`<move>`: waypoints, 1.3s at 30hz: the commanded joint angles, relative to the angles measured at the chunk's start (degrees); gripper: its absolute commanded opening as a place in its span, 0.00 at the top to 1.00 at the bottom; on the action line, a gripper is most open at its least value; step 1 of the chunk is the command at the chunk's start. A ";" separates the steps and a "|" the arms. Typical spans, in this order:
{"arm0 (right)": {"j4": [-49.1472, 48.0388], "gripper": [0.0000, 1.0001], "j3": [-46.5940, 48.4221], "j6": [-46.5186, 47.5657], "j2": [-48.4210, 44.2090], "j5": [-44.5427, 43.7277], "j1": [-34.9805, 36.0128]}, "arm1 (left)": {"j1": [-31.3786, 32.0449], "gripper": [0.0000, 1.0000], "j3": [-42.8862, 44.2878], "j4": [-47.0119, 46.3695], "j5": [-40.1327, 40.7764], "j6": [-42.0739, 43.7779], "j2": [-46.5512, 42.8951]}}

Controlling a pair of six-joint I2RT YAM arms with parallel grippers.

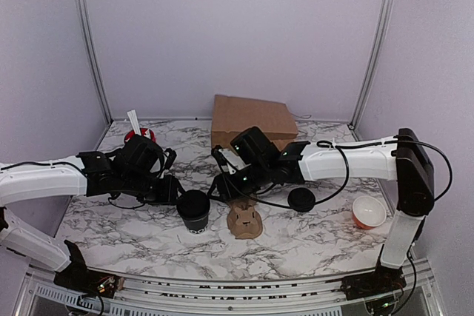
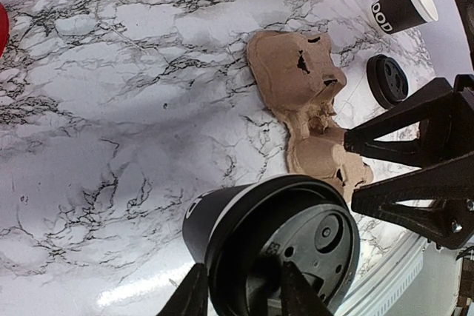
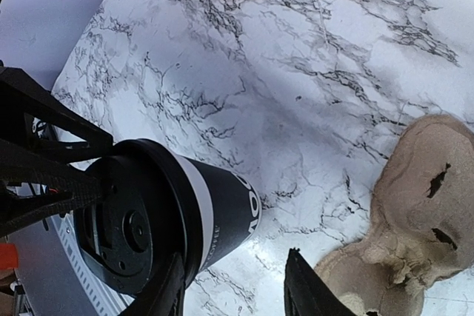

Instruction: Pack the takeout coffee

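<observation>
The takeout coffee, a black paper cup with a black lid, stands on the marble table just left of the brown pulp cup carrier. In the left wrist view the cup lies right in front of my left gripper, whose fingers are apart, one beside the cup wall and one before the lid. My left gripper sits at the cup's left. My right gripper hovers above and right of the cup, open and empty. In the right wrist view the cup is beside my right gripper's left finger.
A loose black lid lies right of the carrier. A second, lidless black cup with a white rim shows in the left wrist view. A cardboard box stands at the back, a red item back left, an orange bowl right.
</observation>
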State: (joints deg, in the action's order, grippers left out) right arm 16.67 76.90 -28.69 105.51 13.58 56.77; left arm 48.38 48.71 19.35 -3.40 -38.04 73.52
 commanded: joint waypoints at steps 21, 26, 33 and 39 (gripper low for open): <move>-1.86 0.62 -3.42 -2.83 0.84 3.13 1.21 | 0.33 0.67 0.11 2.22 1.51 1.19 2.59; -0.99 0.66 -4.66 -3.54 1.98 2.71 2.07 | 0.31 0.67 -0.57 1.87 1.71 1.10 2.87; -0.07 0.69 -5.95 -4.66 4.22 2.04 3.22 | 0.31 0.67 -1.28 1.34 1.91 1.19 3.25; 0.74 0.70 -6.67 -5.52 5.08 1.34 4.04 | 0.31 0.67 -1.86 0.61 1.92 1.29 3.43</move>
State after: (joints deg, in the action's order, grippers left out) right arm 10.79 73.17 -33.91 105.91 15.90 58.26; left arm 48.38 49.01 18.26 -2.00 -38.00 74.72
